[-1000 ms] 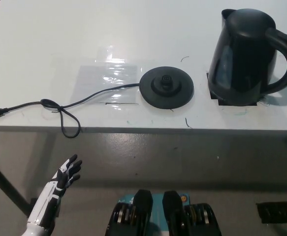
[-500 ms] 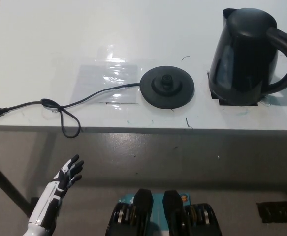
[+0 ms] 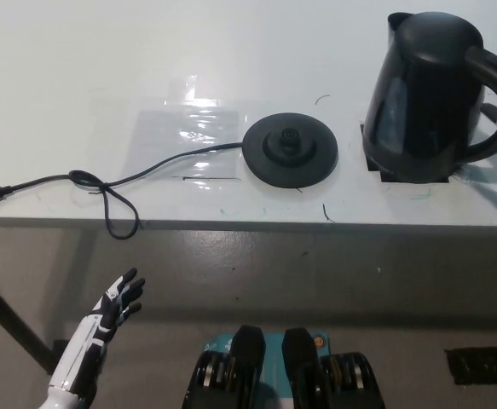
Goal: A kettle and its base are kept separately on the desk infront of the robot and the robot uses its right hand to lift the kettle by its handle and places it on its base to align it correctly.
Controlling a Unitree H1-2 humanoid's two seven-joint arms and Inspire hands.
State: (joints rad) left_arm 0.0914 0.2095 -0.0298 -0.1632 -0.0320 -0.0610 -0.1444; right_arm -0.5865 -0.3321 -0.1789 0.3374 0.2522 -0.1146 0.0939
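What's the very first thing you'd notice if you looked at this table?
The big black kettle jumps out first, standing upright at the table's far right. Next comes its round black base near the middle, apart from the kettle, with its cord snaking left to a plug near the edge. Down at the lower left, the white left hand rests below the table with fingers apart.

Bright glare on desk (image 3: 188, 111) (soft focus)

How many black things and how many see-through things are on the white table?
Black: 3, the kettle, the base, the cord.
See-through: 1, the plastic sheet.
Total: 4.
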